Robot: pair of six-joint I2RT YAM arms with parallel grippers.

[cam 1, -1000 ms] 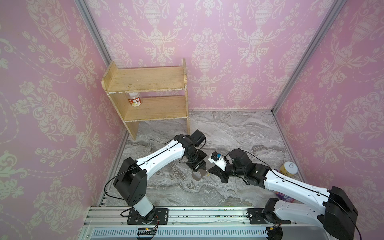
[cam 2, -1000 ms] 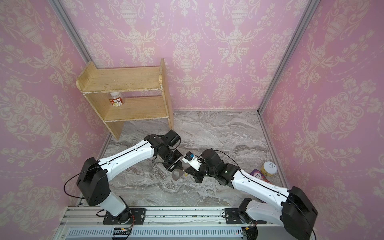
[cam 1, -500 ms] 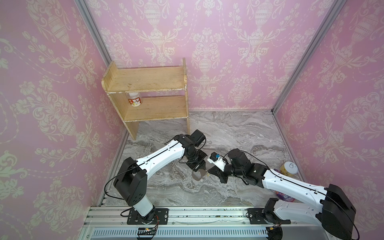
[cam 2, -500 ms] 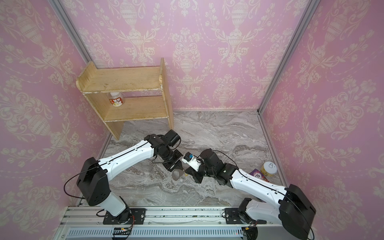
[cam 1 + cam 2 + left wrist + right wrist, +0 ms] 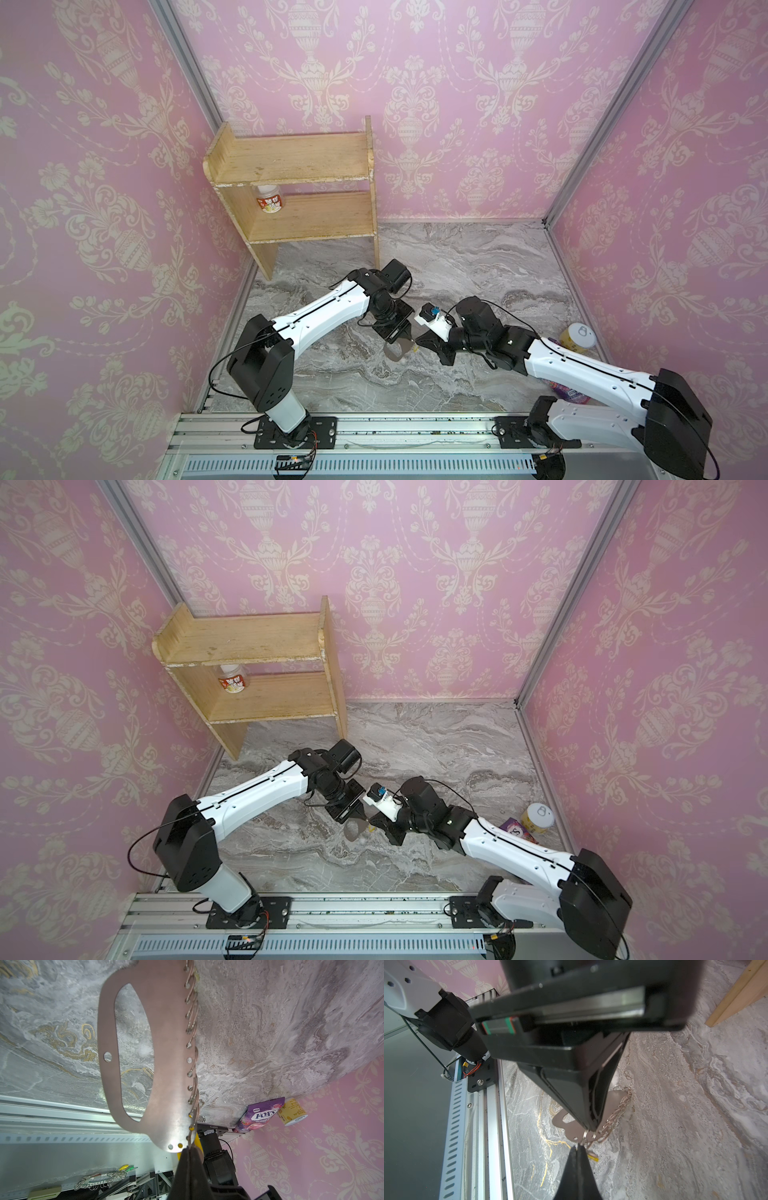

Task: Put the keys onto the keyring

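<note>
The grey marbled counter [image 5: 457,257] carries 1 wooden shelf [image 5: 291,160] in its far left corner and 1 yellow can [image 5: 579,338] beside 1 purple bag [image 5: 517,830] at right.

Not much going on here, honestly. The one thing that's moved is the right arm. In both top views the right end effector [image 5: 417,339], with the keys [image 5: 592,1156] pinched at its tip, has crept a little to the left. That puts it a bit closer to the end of the keyring [image 5: 394,352]. The elbow and the big black joint near the rail have slid the same way by a hair. Most of that shift came in the first half second, and since then it's barely a nudge.
</note>
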